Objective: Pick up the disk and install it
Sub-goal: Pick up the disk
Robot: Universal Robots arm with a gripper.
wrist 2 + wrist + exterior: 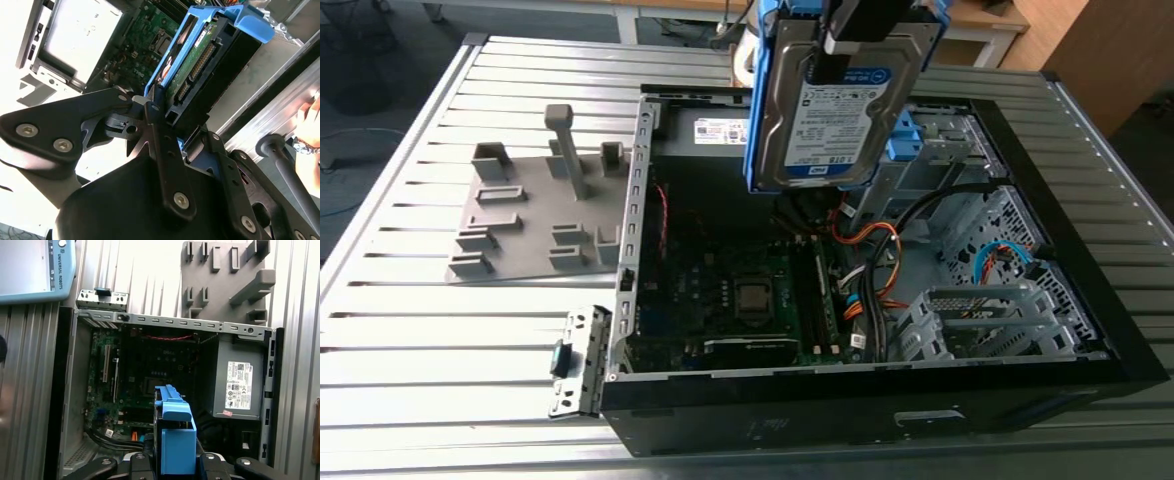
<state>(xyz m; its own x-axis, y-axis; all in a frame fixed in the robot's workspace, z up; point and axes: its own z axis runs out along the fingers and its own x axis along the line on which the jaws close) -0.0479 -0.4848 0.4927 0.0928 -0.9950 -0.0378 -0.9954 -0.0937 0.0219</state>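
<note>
Jaws clamped on the disk [834,110] by its flat faces, open case [854,410] below them; stiff, hefty, likely shock-sensitive, so rail edges look the safest hold.

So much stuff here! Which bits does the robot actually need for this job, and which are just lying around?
In the job: the disk, held in the gripper above the open computer case.
Lying about: grey pegged plate, small metal bracket beside the case, both on the slatted table.
</note>
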